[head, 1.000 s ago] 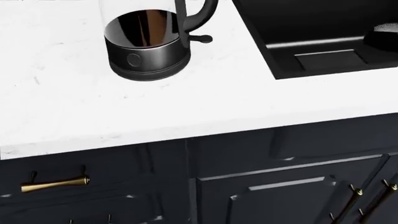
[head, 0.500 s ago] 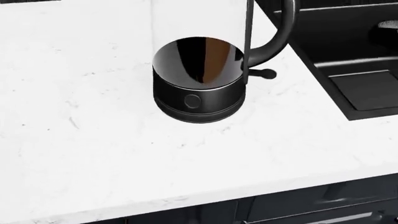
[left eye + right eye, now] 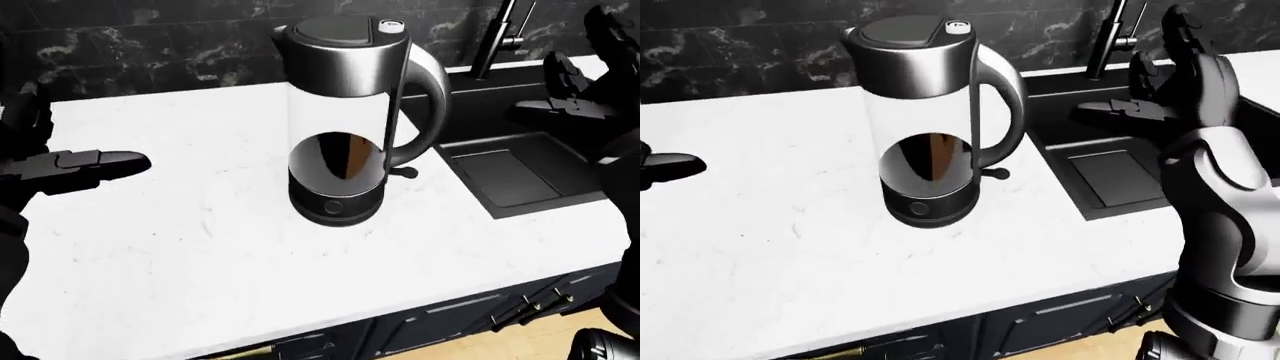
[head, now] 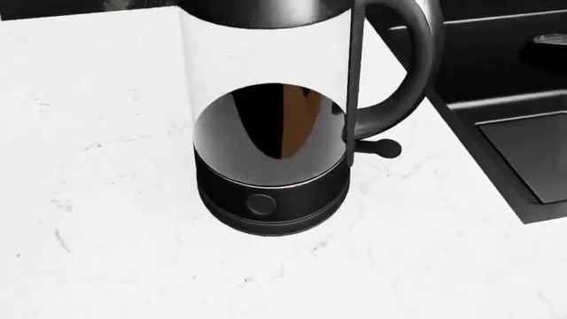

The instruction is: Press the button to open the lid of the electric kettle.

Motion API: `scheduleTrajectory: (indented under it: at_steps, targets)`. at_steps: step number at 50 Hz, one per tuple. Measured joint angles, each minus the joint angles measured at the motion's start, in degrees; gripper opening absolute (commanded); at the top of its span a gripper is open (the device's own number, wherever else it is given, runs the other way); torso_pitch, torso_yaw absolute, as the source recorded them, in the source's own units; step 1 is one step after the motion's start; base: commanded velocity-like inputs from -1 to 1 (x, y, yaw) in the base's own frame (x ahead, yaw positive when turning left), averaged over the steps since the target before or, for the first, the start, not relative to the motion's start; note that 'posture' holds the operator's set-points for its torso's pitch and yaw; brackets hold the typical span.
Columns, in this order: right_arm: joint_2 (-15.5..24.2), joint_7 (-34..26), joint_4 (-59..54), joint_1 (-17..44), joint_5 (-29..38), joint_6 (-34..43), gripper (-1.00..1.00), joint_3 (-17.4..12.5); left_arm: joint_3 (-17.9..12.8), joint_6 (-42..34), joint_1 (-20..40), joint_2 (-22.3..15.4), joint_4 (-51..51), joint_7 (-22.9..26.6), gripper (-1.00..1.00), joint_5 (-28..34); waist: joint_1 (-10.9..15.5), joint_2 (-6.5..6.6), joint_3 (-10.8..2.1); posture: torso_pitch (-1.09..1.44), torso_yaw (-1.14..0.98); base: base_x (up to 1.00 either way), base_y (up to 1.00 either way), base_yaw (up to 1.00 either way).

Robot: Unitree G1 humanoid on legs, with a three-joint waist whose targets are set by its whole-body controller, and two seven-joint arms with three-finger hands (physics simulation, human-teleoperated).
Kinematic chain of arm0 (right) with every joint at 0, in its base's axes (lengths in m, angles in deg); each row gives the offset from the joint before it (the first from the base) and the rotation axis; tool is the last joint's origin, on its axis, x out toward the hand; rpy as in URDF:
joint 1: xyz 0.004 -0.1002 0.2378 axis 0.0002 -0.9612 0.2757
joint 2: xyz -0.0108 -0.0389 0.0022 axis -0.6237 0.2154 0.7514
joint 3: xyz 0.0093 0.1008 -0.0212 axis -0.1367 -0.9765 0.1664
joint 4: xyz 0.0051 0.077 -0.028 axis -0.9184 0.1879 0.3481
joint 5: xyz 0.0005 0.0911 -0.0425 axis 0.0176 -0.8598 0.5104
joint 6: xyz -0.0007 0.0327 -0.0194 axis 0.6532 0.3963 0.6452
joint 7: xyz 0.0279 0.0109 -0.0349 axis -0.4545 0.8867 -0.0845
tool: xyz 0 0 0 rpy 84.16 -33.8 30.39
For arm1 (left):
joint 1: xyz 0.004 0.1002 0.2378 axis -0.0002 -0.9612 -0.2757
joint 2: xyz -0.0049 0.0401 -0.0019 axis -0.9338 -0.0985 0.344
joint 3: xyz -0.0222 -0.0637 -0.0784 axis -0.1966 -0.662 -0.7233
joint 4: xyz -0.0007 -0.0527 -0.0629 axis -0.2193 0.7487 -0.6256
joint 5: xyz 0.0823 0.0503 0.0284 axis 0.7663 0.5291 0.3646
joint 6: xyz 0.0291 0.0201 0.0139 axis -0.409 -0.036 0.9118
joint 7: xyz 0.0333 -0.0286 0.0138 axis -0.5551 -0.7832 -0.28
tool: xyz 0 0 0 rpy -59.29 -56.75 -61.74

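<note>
Closer to the counter now than half a sec ago, kettle (image 3: pixel 349 120) filling way more of the head view. Sits upright on the white countertop (image 3: pixel 180 247), lid shut, button (image 3: pixel 391 27) untouched. Left hand (image 3: pixel 75 166) fingers spread open, right hand (image 3: pixel 1165 82) open too, up over the sink (image 3: pixel 520 176)
</note>
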Motion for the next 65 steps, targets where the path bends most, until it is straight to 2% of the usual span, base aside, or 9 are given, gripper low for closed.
scheduleTrajectory:
  at_steps: [4,7,9,13,18,28,40,47,65]
  targets:
    - [0.7,0.3,1.2,0.6,0.2,-1.0,1.00,-1.6,-0.5,1.1,0.3,-0.3,-1.2,0.2,1.00,-0.2,0.0,-2.50,-0.09,0.00,0.00,0.02,-0.17,0.00]
    - [0.9,0.4,1.4,1.0,0.2,-1.4,1.00,-1.7,-0.4,1.0,0.8,-0.6,-1.1,0.0,1.00,-0.3,0.0,-5.58,-0.42,0.00,0.00,0.02,-0.17,0.00]
    - [1.2,0.7,0.9,0.6,0.2,-1.3,1.00,-2.3,0.7,0.9,0.6,0.0,-1.3,0.0,1.00,-0.7,-1.4,-4.29,-0.16,0.00,0.00,0.02,-0.07,0.00]
    - [1.1,1.4,-0.2,0.7,0.7,-1.1,1.00,-2.2,1.4,0.4,1.0,0.1,-1.1,0.2,1.00,-1.5,-2.3,-3.83,1.30,0.00,0.00,0.00,0.00,0.00]
    - [0.6,1.0,0.2,0.4,1.3,-1.4,1.00,-1.1,-0.8,1.3,1.4,0.5,-1.0,-0.5,1.00,-3.2,-1.8,-0.38,2.48,0.00,0.00,0.00,0.00,0.00]
    - [0.8,-0.1,1.2,1.1,2.4,-1.3,1.00,-1.1,-1.4,4.7,-1.7,-0.7,-1.3,-2.3,1.00,-7.1,-0.7,-2.54,1.59,0.00,0.00,0.00,0.00,0.00]
    - [0.9,-1.4,-1.1,3.3,5.8,0.1,1.00,0.6,-1.2,3.8,-1.6,-1.1,-1.7,-3.3,1.00,-10.0,-0.5,-2.12,1.44,-0.01,0.00,0.00,0.00,0.00]
    - [0.8,-1.5,-1.2,3.6,6.8,0.7,1.00,0.3,-0.9,3.0,-1.6,-1.2,-1.5,-4.4,1.00,-11.7,-0.5,-1.88,0.17,-0.06,0.00,0.00,0.00,0.00]
    - [1.0,-1.2,0.0,4.0,6.3,1.8,1.00,0.0,-1.5,3.5,-1.9,-2.2,-1.3,-5.7,1.00,-13.8,-0.6,-1.95,-5.03,-0.20,0.00,0.00,0.00,0.00]
